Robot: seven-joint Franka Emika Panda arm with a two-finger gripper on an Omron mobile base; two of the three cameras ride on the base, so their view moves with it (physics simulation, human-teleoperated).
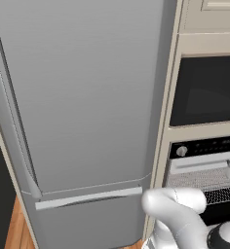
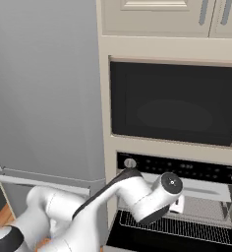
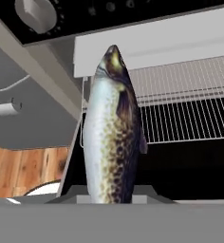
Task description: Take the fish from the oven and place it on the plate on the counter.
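Carrying phase: oven (image 2: 177, 206) stands open, wire rack (image 3: 190, 104) bare; gripper (image 3: 111, 201) is clamped on the fish (image 3: 111, 133), held just outside the cavity. Next: swing toward the counter and find the plate.

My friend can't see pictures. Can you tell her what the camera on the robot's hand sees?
A speckled silver fish with a darker back stands up from the bottom of the picture, held in the gripper. Behind it is the open oven with wire racks, and above it a black control strip with a round silver knob.
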